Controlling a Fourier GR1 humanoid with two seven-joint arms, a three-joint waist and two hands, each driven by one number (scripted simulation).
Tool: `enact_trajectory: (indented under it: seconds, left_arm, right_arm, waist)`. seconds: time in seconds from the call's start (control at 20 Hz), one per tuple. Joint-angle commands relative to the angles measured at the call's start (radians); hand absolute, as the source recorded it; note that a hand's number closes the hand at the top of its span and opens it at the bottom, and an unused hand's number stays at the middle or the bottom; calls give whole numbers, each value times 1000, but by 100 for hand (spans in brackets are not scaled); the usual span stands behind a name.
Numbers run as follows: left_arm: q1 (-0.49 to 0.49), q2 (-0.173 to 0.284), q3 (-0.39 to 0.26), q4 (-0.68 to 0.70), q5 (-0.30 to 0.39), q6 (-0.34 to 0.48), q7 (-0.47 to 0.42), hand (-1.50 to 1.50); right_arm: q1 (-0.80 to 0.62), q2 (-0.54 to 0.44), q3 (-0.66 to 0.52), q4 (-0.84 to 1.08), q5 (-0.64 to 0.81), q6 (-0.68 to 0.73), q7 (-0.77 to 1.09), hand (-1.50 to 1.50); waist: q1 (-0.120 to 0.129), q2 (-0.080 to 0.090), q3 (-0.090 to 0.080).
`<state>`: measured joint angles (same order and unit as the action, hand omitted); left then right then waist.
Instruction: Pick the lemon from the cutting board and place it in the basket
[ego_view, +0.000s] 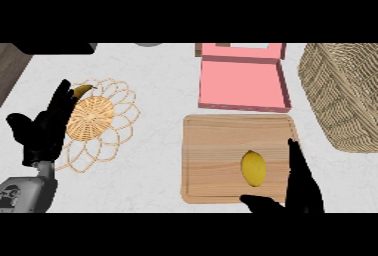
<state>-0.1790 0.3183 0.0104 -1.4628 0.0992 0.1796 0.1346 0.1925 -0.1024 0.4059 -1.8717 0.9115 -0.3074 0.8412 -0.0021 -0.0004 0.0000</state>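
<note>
Lemon (254, 168) lay on cutting board (238, 157); right hand (299, 192) spread beside it at 3 o'clock. Basket (345, 95) sat at 2 o'clock. Left hand (44, 127) rested spread at 9 o'clock.

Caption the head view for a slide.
Right hand open beside the lemon on the cutting board; basket waits.

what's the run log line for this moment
phase: reach | right hand: open, beside lemon on cutting board | left hand: open, resting | basket: lemon not in

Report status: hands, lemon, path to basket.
Right hand open beside lemon, not gripping. Left hand open, resting over woven trivet. Lemon on cutting board. Basket right, nothing between.
</note>
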Motion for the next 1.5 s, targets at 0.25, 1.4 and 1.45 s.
enact_trajectory:
  seconds: [0.25, 1.4, 1.45]
  left_arm:
    - [-27, -10, 66, -8, -18, -65, 36, 0]
    - [23, -80, 119, -14, -80, -111, -9, 0]
    - [55, -104, 77, -88, -118, -80, 23, 0]
  right_arm:
    - [33, 31, 19, -8, 35, -16, -25, -150]
    - [-104, 101, -75, 326, 25, -41, -86, -150]
    - [-128, 101, -88, 413, 22, -98, -107, -150]
  waist:
    - [-1, 0, 0]
    - [2, 0, 0]
    - [5, 0, 0]
